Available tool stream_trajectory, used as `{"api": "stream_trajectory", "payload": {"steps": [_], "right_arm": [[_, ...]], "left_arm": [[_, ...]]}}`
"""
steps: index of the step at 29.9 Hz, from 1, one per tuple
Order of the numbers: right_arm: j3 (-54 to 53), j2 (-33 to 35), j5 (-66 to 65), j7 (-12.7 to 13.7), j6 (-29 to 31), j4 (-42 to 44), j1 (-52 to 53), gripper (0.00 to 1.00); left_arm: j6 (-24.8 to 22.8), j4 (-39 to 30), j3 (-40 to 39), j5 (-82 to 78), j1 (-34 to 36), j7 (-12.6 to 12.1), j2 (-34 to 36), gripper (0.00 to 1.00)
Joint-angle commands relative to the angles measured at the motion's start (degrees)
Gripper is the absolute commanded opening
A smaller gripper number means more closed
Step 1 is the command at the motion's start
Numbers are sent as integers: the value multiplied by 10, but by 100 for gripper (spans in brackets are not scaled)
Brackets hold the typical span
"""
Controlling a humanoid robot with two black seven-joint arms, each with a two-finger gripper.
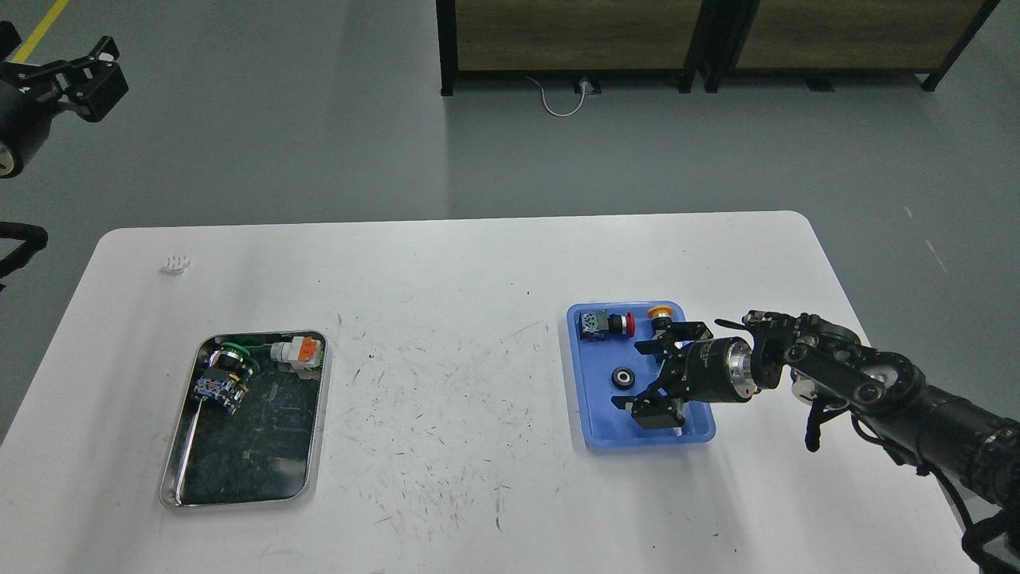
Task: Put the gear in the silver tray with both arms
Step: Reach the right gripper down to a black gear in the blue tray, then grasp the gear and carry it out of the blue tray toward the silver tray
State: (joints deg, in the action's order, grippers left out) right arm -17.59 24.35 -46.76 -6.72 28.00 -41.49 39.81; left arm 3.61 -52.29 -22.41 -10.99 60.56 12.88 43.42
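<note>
The small black ring-shaped gear (pixel 622 378) lies in the blue plastic tray (pixel 596 414), just beyond the right gripper (pixel 647 380), whose fingers are spread; the shiny silver tray (pixel 177 458) sits far off leftward.

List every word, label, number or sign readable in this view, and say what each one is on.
None can be read.
Right arm's wrist barrel: faint pale marks, too small to read.
Blue-faced part in the blue tray: blurred.
Parts in the silver tray: nothing legible.
</note>
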Motion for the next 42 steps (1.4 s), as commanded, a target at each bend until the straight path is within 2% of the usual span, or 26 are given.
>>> {"api": "stream_trajectory", "payload": {"steps": [1,17,25,32,42], "right_arm": [[0,-4,0,-1,0,10,-1,96],[1,-41,-12,0,0,55,2,72],[1,-36,-12,0,0,54,4,56],[1,-34,-12,3,0,54,8,38],[1,-34,-12,4,0,54,5,23]], "left_arm": [[2,0,0,0,0,0,0,98],[4,0,0,0,0,0,1,98],[4,0,0,0,0,-2,1,98],[4,0,0,-1,0,-3,1,98],[5,0,0,-1,0,-5,1,98]]}}
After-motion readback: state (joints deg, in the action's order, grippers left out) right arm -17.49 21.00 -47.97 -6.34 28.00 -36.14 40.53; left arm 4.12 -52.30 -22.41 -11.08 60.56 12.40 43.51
